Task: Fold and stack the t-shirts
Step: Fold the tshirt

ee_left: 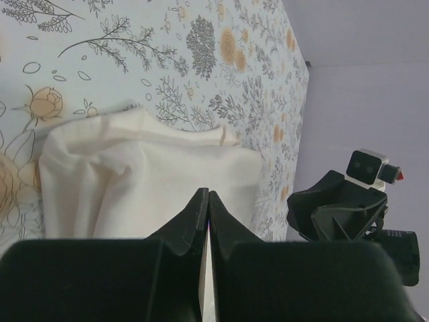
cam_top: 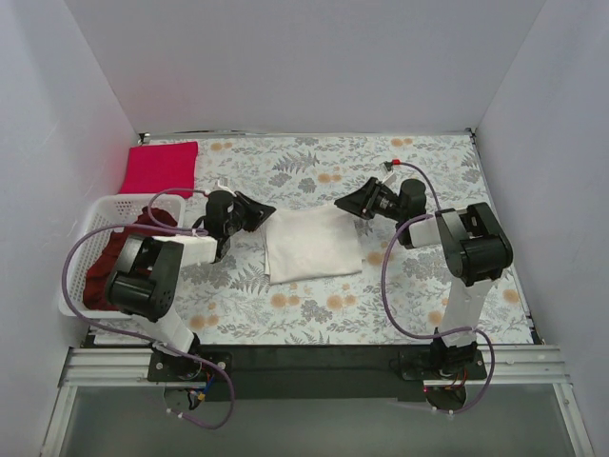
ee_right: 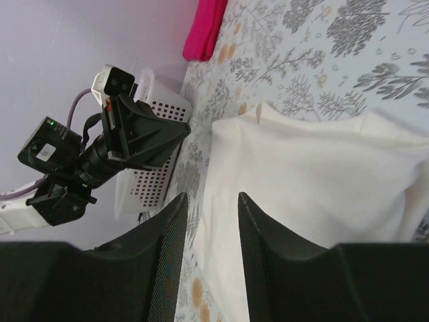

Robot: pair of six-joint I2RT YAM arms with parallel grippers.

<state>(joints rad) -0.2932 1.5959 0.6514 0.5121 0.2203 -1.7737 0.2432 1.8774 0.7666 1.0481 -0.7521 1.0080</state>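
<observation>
A cream-white t-shirt (cam_top: pixel 312 245) lies folded into a rough square in the middle of the table; its red print does not show. A crimson-pink t-shirt (cam_top: pixel 159 168) lies folded at the back left corner. A dark maroon t-shirt (cam_top: pixel 114 262) sits bunched in the basket. My left gripper (cam_top: pixel 265 210) hovers just off the cream shirt's back left corner, shut on nothing, fingertips pressed together (ee_left: pixel 208 193) over the cream cloth (ee_left: pixel 134 174). My right gripper (cam_top: pixel 345 205) hovers at the shirt's back right corner, open (ee_right: pixel 213 196), with nothing between its fingers and the cream cloth (ee_right: pixel 322 181) beneath.
A white lattice basket (cam_top: pixel 88 221) stands at the left edge of the table, beside the left arm. The floral table cloth (cam_top: pixel 314 309) covers the table. White walls close in the back and both sides. The pink shirt (ee_right: pixel 204 30) and the basket (ee_right: pixel 157 178) also show in the right wrist view.
</observation>
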